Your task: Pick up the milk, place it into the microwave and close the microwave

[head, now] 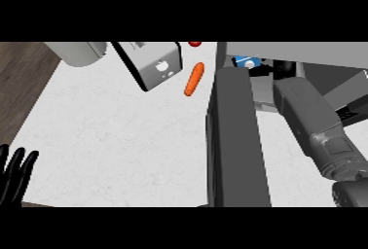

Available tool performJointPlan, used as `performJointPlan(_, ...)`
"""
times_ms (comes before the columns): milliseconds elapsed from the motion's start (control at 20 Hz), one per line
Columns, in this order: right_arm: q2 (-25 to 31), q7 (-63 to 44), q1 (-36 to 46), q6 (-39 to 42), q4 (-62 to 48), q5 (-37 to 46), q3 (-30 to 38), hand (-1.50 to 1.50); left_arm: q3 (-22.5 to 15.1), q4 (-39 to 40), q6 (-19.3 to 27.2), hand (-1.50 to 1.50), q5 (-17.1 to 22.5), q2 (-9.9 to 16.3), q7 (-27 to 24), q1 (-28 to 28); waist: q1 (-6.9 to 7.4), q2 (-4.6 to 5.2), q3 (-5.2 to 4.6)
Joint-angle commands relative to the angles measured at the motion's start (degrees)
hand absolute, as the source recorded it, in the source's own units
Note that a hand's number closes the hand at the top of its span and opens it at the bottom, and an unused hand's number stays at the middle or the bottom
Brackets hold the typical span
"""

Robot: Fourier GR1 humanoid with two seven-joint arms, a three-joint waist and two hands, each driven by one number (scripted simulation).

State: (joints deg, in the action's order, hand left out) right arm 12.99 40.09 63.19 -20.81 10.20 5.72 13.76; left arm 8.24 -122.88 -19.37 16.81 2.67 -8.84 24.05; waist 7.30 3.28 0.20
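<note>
White, faintly marbled table carries a dark grey boxy microwave with its flat door swung open. The blue-and-white milk carton sits inside. Left robot hand rests open, fingers straight; the right robot hand is partly hidden. A smooth orange carrot lies nearby.

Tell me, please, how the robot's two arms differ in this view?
The left hand rests open at the lower left edge, fingers up; the right arm stretches up into the microwave toward the milk. The left's forearm is unseen; the right's hand is partly hidden. Both enter at the lower corners.
</note>
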Motion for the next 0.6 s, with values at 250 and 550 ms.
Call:
performJointPlan(250, 2.8, -0.8, 2.0, -16.8, -3.4, 5.5, -3.2, -1.50, -0.2, 0.6, 1.2, -1.50, -3.5, 1.1, 0.7, -3.8, 2.30, 1.67, -0.09)
performJointPlan(550, 1.5, -1.9, 2.6, -22.2, -5.0, 6.3, -3.6, -1.50, -1.5, 1.6, 0.6, -1.50, -5.3, 1.3, 0.4, -3.9, 3.42, 1.77, 0.04)
